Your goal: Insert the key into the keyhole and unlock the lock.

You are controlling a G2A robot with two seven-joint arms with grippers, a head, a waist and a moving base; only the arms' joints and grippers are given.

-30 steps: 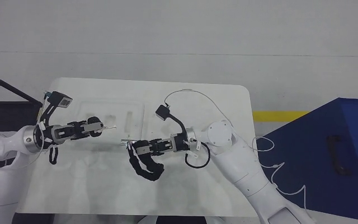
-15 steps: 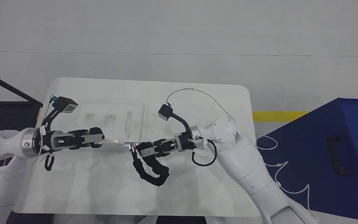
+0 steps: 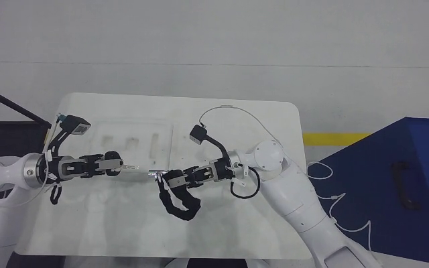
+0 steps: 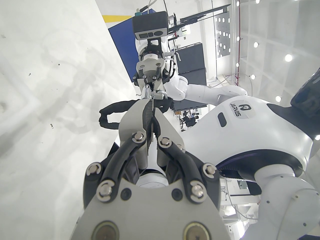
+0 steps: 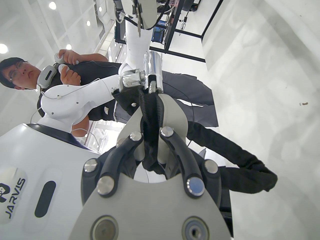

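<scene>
Left gripper [image 3: 129, 167]: fingers pinched tight on the key [image 5: 138, 27]. They hold it by the head, so the blade sticks out past the tips.
Right gripper [image 3: 171, 177]: fingers closed narrow on the lock [image 5: 152, 69]. They pinch its black cable [image 3: 179, 204] right behind the chrome cylinder.
Where the lock is: up off the table [image 3: 268, 120], between my two arms near the table's middle. The cable loop droops down toward the robot's side.
Where the key is: in the air over the table, just beside the cylinder's free end.
The relation that matters: the lock sits straight ahead of my left fingertips, on the right arm's side. The left arm is the one that has to travel, and the right arm just holds the target.
Key axis: the long axis runs along the left gripper's reach, about level with the tabletop. The tip points at the right gripper.
Lock axis: the cylinder lies roughly on the same line, with its free end facing the left gripper.
Gap: in the right wrist view there's a bit of space between tip and cylinder, and the key looks slightly off to one side. In the left wrist view the tip seems right on the chrome, so I can't tell if they're touching. I can't make out the keyhole either.
My guess for next: a tiny sideways correction, then push straight along that shared line, then twist.
</scene>
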